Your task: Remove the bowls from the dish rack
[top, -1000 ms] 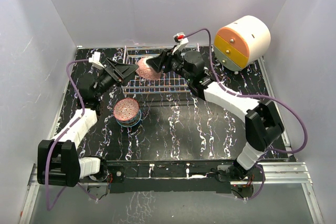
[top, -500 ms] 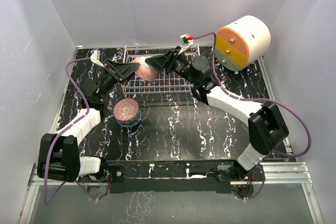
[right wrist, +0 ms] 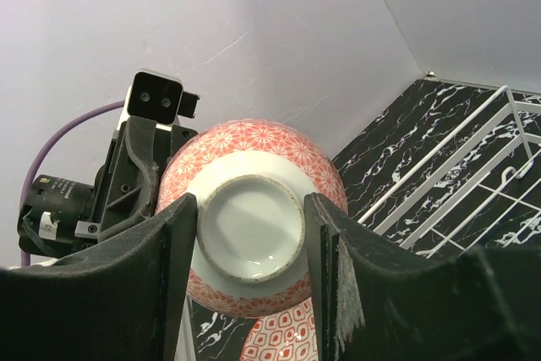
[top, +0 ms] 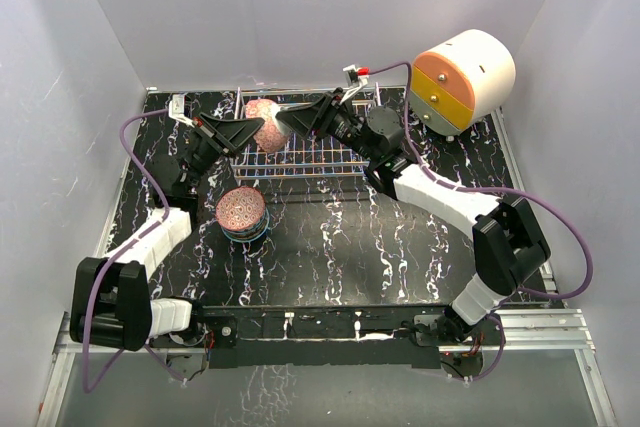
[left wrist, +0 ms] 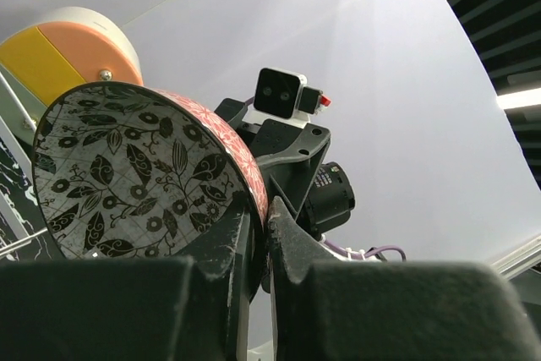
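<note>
Bowl (top: 262, 117) in pink-red, tipped on its side, hangs above the left end of the rack (top: 325, 159), caught between both arms. The left fingers (top: 240, 133) are almost closed and pinch its rim: in the left wrist view one finger (left wrist: 221, 281) lies against the grey inside with its black leaf pattern, the other against the red outer wall. The right fingers (top: 303, 119) come in from the opposite side. In the right wrist view they stand part open, one finger (right wrist: 173, 276) on each side of the pale foot ring (right wrist: 249, 227) and pressed against it. The bowl's mouth faces the left arm, its foot the right arm. On the black marbled worktop (top: 400, 237), just in front of the rack's left corner, a stack (top: 241, 214) of bowls stands, apart from the held one. A white, orange and yellow drawer unit (top: 462, 77) sits at the far right, near the rack's right end
</note>
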Motion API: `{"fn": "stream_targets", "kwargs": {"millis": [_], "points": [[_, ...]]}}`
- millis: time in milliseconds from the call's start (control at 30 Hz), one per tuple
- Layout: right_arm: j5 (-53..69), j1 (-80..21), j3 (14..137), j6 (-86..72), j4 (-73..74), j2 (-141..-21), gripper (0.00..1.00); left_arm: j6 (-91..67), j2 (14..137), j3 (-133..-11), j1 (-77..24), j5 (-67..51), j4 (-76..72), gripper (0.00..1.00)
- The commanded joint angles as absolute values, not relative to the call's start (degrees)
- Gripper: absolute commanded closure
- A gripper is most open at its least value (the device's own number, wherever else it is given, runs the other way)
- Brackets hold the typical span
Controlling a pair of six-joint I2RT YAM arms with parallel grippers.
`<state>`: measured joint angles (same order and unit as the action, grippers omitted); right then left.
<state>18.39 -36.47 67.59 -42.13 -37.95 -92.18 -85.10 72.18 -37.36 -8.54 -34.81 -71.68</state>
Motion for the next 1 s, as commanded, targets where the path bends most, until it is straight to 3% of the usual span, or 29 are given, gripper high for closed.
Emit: {"fn": "stream_targets", "kwargs": {"millis": [0, 133, 233, 433, 600, 733, 967], "points": [[16.40, -36.23, 68.28, -42.33, -44.81, -90.19, 0.67, -82.52, 70.19, -37.28, -8.59, -35.01, -73.63, 1.00], [13.65, -35.84, 66.78, -40.05, -41.66, -88.04, 0.39, -76.24, 68.02, -39.96, -8.61, -37.72, -63.10, 1.00], [9.82, -34.99, 65.07, -37.08, -37.30, -85.29, 0.31, -64.22, 63.91, -43.90, -8.62, -39.19, -43.99, 1.00], [2.34, -33.60, 61.53, -30.83, -28.21, -79.80, 0.29, -39.04, 58.74, -54.62, -8.66, -34.42, -2.72, 1.00], [-0.53, -33.02, 58.13, -28.91, -24.91, -77.43, 0.29, -25.78, 60.45, -63.49, -8.79, -28.00, 22.11, 1.00], [-0.49, -32.99, 56.28, -29.62, -24.30, -77.42, 0.29, -21.05, 62.89, -66.81, -11.26, -22.75, 33.60, 1.00], [0.09, -33.02, 54.93, -31.01, -24.00, -78.12, 0.29, -18.99, 65.11, -70.22, -23.17, -1.49, 43.82, 1.00]]}}
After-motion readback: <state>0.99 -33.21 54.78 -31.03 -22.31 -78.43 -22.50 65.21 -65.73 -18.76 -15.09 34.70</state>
